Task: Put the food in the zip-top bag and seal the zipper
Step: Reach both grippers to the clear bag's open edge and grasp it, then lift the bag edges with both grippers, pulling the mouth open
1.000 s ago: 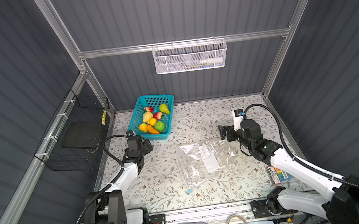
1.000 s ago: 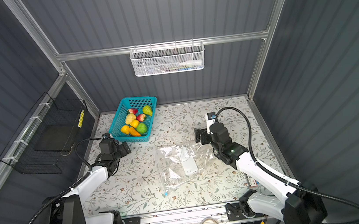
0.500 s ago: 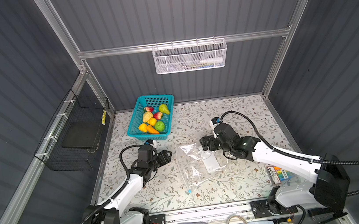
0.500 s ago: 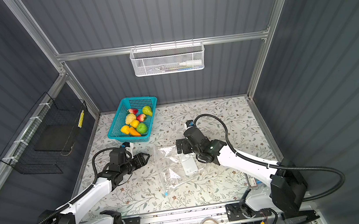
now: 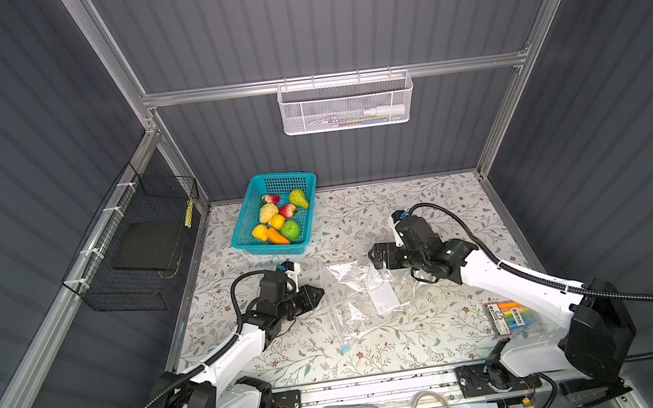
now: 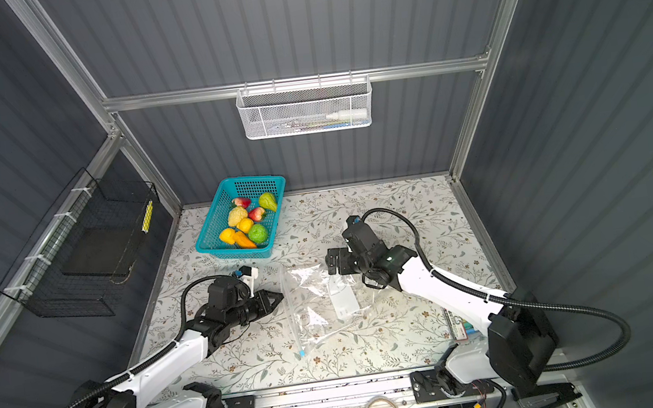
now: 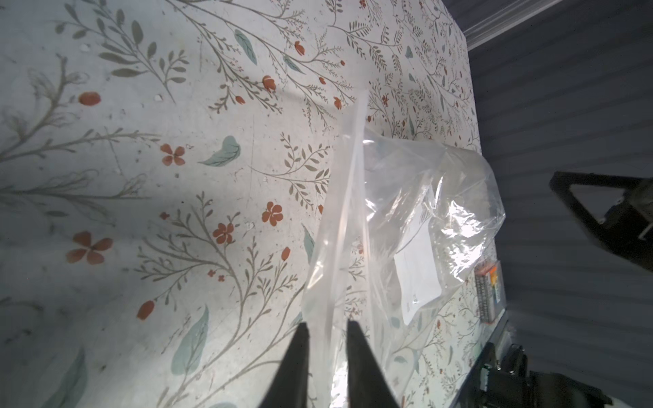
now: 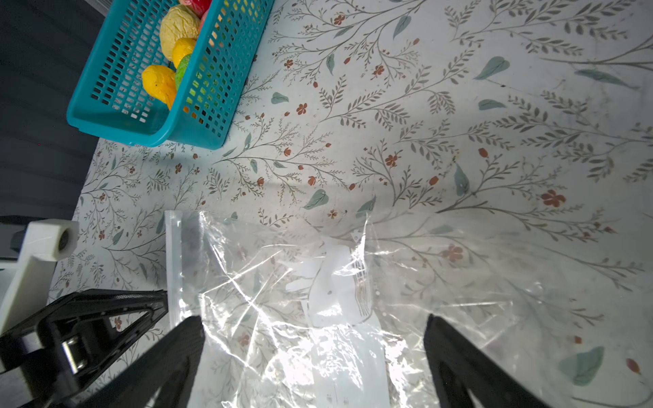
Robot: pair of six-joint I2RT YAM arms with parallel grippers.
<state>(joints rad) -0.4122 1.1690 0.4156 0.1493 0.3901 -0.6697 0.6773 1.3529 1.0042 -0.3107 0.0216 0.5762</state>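
- While the food sits in the teal basket at the far left of the tabletop, the zip-top bag lies flat and empty near the middle. Its mouth edge faces the left arm, so the step in hand looks to be opening that mouth.
- The left fingers stand close together with the bag's mouth edge between them, closing on the thin film on the farther half of that edge.
- The right fingers are spread wide, well above the bag on either side of its white label, and hold nothing.
- The zipper runs along the mouth edge, and its light-blue slider tab is at the near end. Whether the track is parted I cannot tell.
- To do this well, the left pinch should probably hold one layer only and lift slowly, since the clear film looks slippery and crinkled.
- The right fingers would best pin or take the other layer close to the mouth, not at the label, so the opening gapes.
- A mouth held tilted towards the basket would shorten each carry.
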